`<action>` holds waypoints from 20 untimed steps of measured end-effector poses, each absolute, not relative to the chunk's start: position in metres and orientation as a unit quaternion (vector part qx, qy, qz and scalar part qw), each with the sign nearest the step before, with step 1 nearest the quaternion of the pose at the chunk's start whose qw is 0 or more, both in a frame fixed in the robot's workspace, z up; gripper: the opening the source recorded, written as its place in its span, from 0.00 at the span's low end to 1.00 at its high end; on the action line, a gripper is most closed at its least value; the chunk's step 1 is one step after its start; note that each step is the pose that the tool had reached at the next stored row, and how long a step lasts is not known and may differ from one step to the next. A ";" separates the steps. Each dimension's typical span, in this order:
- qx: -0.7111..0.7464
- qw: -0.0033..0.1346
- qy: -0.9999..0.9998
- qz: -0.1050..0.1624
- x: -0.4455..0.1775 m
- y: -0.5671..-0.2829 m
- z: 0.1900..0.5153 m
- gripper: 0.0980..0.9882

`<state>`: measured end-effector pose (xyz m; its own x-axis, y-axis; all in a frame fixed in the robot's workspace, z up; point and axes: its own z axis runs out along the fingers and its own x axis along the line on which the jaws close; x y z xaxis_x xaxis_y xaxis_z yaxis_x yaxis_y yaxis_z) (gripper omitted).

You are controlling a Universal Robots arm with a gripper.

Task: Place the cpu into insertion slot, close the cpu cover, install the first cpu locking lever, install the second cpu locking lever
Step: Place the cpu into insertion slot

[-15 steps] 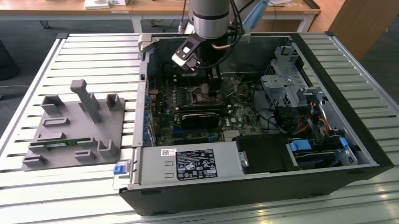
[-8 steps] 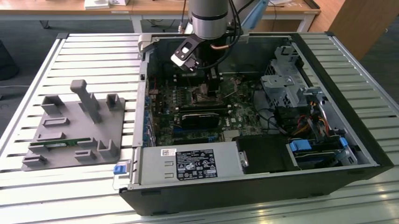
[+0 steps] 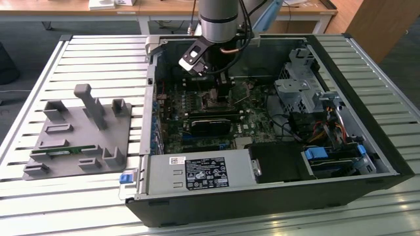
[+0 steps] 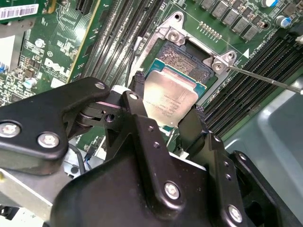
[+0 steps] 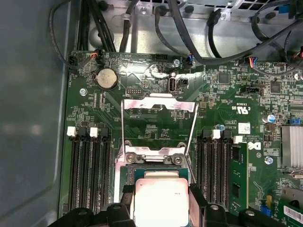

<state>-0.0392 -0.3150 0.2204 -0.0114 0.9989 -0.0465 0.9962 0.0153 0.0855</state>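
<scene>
My gripper point(image 3: 220, 84) reaches down into the open computer case point(image 3: 367, 167), over the green motherboard. In both wrist views its two black fingers are shut on the cpu point(image 4: 171, 97) point(image 5: 161, 201), one on each side of the pale silvery square chip. The cpu hangs just over the insertion slot point(image 4: 183, 60) point(image 5: 152, 169); the far part of the dark socket shows beyond the chip's edge. The cpu cover point(image 5: 158, 102) stands swung open, lying back over the board past the socket's hinge. A thin locking lever point(image 4: 265, 78) sticks out beside the socket.
Black memory slots point(image 5: 90, 175) flank the socket on both sides. Black cables point(image 5: 189, 28) run along the case wall beyond the board. A grey parts fixture point(image 3: 78, 132) sits on the slatted table at the exterior view's left. The drive cage point(image 3: 302, 88) is at its right.
</scene>
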 end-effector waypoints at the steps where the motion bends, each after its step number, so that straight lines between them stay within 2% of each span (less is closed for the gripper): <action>1: 0.702 0.047 0.711 0.014 -0.039 -0.315 0.220 0.49; 20: 0.707 0.047 0.705 0.014 -0.042 -0.311 0.207 0.49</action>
<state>-0.0423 -0.3112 0.2075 0.0042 0.9989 -0.0465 0.9963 -0.0002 0.0854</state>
